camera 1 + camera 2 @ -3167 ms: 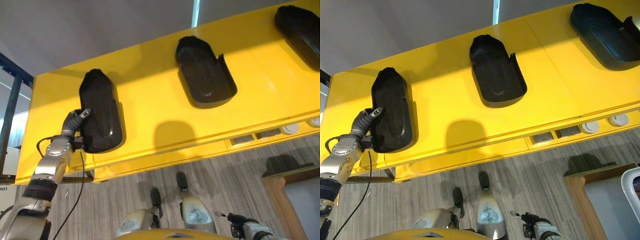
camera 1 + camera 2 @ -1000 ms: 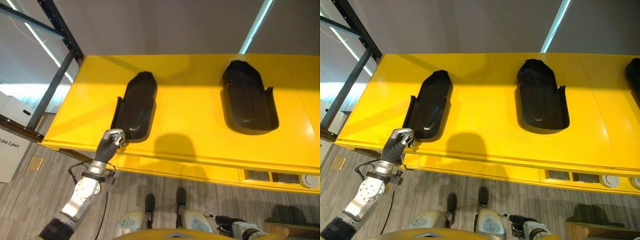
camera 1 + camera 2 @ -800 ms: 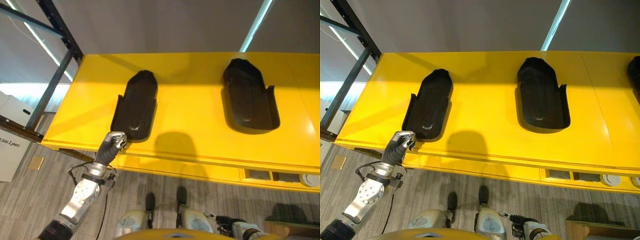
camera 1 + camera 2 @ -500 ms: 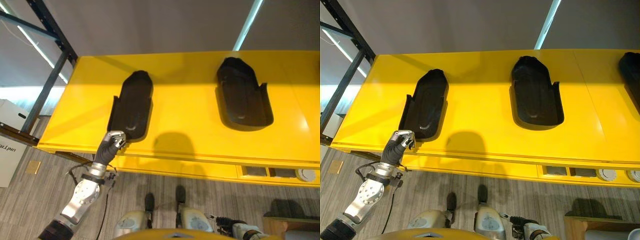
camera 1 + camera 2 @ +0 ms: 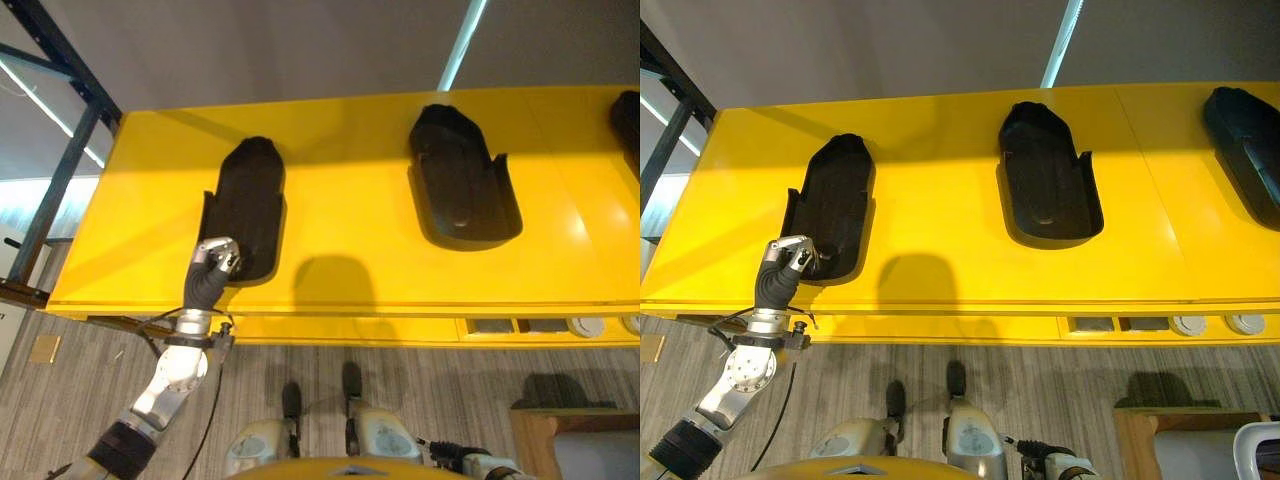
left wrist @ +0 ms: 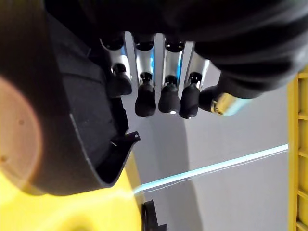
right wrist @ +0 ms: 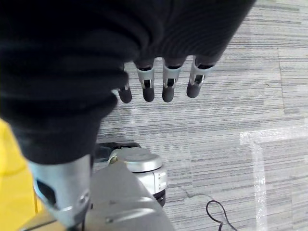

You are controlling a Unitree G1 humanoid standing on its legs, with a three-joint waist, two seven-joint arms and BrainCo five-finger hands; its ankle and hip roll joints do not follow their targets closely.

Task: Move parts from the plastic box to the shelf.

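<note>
The yellow shelf (image 5: pixel 350 270) carries black moulded parts lying lengthwise. My left hand (image 5: pixel 212 262) reaches up to the near left corner of the leftmost part (image 5: pixel 248 200). Its fingers (image 6: pixel 163 91) are loosely bent beside the part's rim (image 6: pixel 82 144) and close on nothing. A second part (image 5: pixel 460 185) lies in the middle of the shelf, a third part (image 5: pixel 1250 120) at the right end. My right hand (image 7: pixel 166 82) hangs low over the floor, fingers relaxed, holding nothing.
A dark rack post (image 5: pixel 60 170) rises left of the shelf. The shelf's front edge bears small slots and round knobs (image 5: pixel 1185 324). A wooden frame (image 5: pixel 560 440) with a pale box rim (image 5: pixel 1260 445) stands on the floor at the lower right.
The camera has swung, so the whole shelf has shifted in view. My left hand has crept from the shelf's front edge up onto the leftmost part's near corner. The right hand has moved slightly.
</note>
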